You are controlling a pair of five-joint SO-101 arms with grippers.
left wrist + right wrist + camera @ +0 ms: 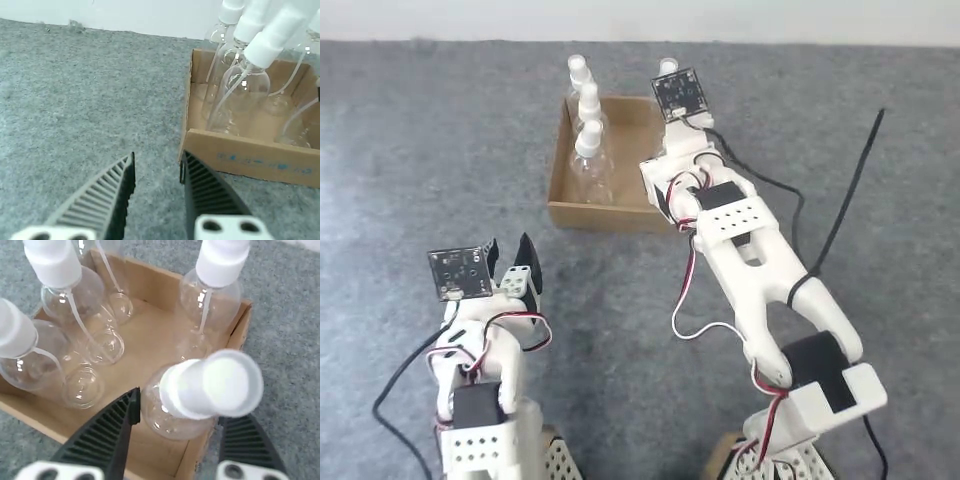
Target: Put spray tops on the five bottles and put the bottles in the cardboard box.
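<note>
Bottles (210, 297) clear, white spray tops (50, 262) fitted, in cardboard box (150, 282).

Clear bottles (57, 302) with white spray tops (50, 262) stand upright in the open cardboard box (150, 285)

Bare carpet (440, 150) between left gripper (510, 245) and cardboard box (605, 215); box crowded with bottles (590, 160), right arm (740, 240) overhead.

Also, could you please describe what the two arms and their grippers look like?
The left arm and right arm are white plastic with black motors, red, white and black wires and a dark square board at each wrist. The left gripper has black ribbed fingers.
</note>
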